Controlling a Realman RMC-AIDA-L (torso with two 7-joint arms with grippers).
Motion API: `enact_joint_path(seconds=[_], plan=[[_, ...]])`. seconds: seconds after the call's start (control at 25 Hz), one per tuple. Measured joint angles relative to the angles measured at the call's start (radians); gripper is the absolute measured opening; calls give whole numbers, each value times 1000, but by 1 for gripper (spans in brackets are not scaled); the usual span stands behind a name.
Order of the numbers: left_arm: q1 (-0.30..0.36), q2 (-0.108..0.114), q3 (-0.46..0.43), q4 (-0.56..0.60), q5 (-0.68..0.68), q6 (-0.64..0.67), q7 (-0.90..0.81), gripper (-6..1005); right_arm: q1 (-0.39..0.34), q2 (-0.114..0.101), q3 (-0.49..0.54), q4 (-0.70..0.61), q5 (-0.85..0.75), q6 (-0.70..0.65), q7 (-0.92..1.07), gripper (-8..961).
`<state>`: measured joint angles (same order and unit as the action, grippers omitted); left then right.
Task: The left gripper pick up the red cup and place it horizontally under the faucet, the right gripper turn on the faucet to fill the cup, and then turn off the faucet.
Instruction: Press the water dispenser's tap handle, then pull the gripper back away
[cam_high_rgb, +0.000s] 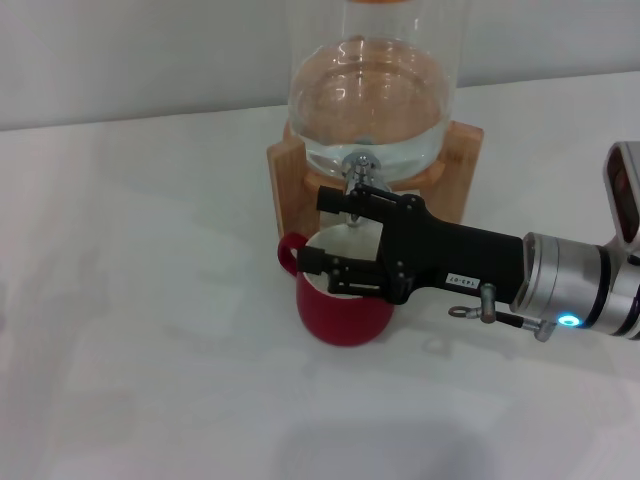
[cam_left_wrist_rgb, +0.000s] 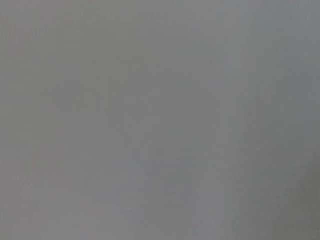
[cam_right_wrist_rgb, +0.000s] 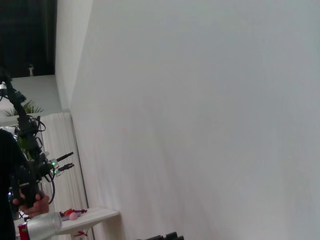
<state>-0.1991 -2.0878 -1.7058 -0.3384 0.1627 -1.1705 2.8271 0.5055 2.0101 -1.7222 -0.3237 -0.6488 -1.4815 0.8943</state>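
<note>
Fingers of right gripper (cam_high_rgb: 335, 235) spread wide, upper one at faucet (cam_high_rgb: 357, 180), lower one over red cup (cam_high_rgb: 343, 300) upright on worktop (cam_high_rgb: 150, 300).

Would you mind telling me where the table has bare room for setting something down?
The white table is bare left of the red cup and along the near edge. It is crowded around the faucet, where the right gripper reaches over the cup before the wooden stand.
</note>
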Motion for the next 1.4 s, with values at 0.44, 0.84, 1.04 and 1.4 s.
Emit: enact_joint_path(seconds=[0.44,0.84,1.04,1.4], plan=[[-4,1,0,-2,0,0,0,454,10,-5,7,0,-1,20,0,825],[-8,2,0,1,0,0,0,454,3,-12,36,0,-8,21,-2,825],[-10,2,0,1,9,2,0,454,2,-20,37,0,-8,20,-1,824],[-9,2,0,-1,12,3,0,454,2,-26,40,0,-8,13,-1,824]])
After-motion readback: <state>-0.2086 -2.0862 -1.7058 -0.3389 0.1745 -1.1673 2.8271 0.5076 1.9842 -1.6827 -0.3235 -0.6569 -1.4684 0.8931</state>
